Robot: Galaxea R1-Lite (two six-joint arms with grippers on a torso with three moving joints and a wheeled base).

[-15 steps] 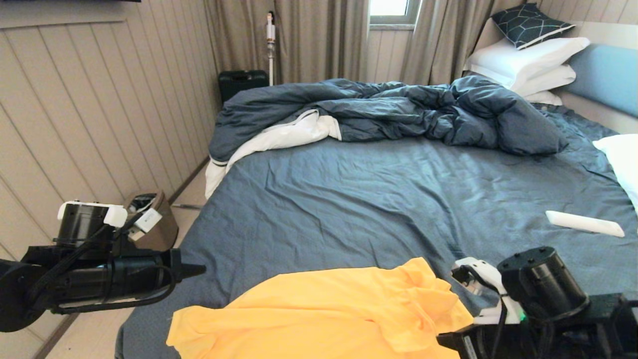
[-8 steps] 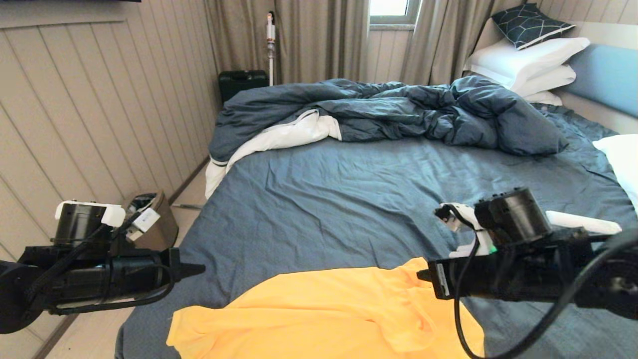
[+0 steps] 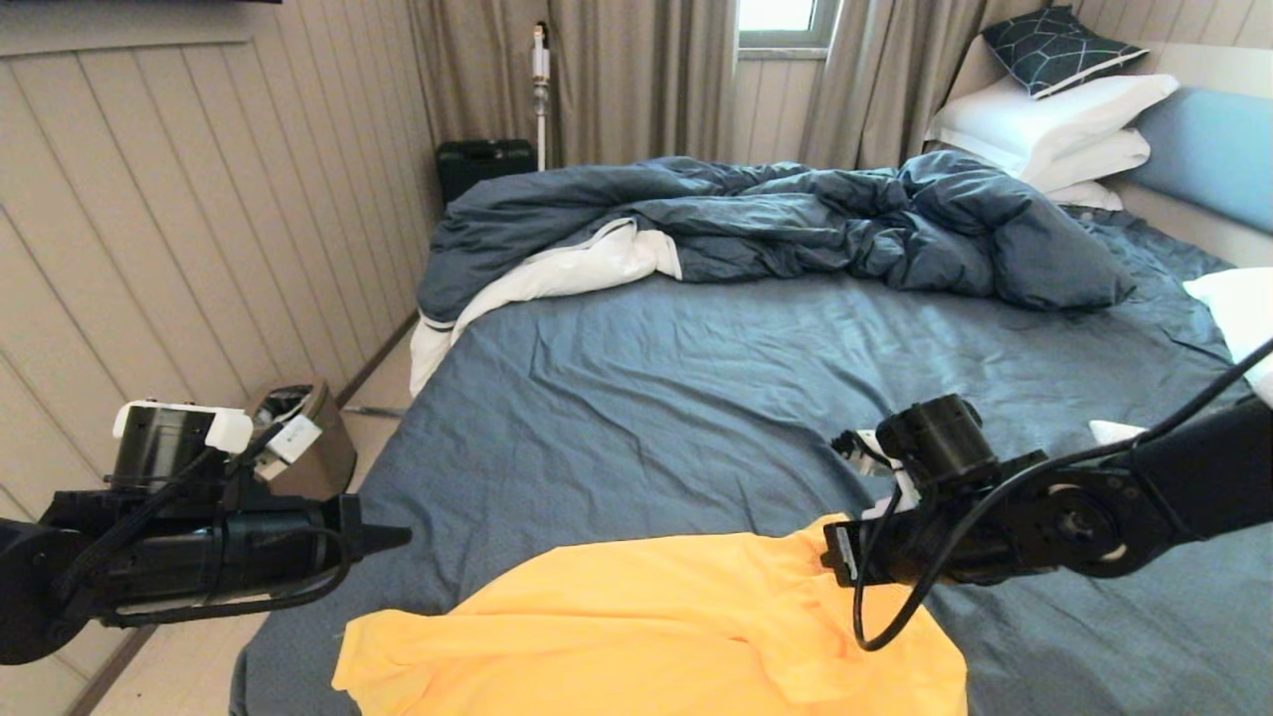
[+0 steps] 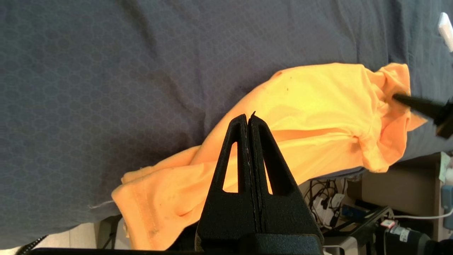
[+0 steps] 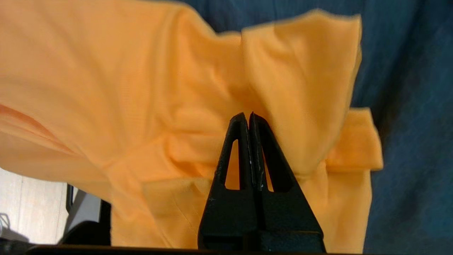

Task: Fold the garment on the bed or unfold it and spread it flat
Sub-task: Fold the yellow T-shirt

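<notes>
The garment (image 3: 646, 626) is a yellow-orange T-shirt lying rumpled at the near edge of the bed (image 3: 696, 418), with its right side bunched in folds (image 5: 300, 88). My right gripper (image 3: 825, 559) is shut and empty, its tip hovering just over that bunched right part (image 4: 393, 81); whether it touches the cloth I cannot tell. In the right wrist view its closed fingertips (image 5: 247, 115) point at the folds. My left gripper (image 3: 403, 538) is shut and empty, held level off the bed's left side, apart from the garment's left end (image 4: 148, 198); its tips (image 4: 248, 116) are pressed together.
A dark blue duvet (image 3: 796, 219) with white lining is heaped across the far half of the bed. White pillows (image 3: 1054, 119) lean on the light blue headboard (image 3: 1208, 149). A white flat object (image 3: 1114, 431) lies behind my right arm. A waste bin (image 3: 308, 438) stands on the floor at left.
My right arm has moved from the near right corner and swung left and forward, bringing its shut gripper over the garment's right edge. The left arm and the garment have not moved.
</notes>
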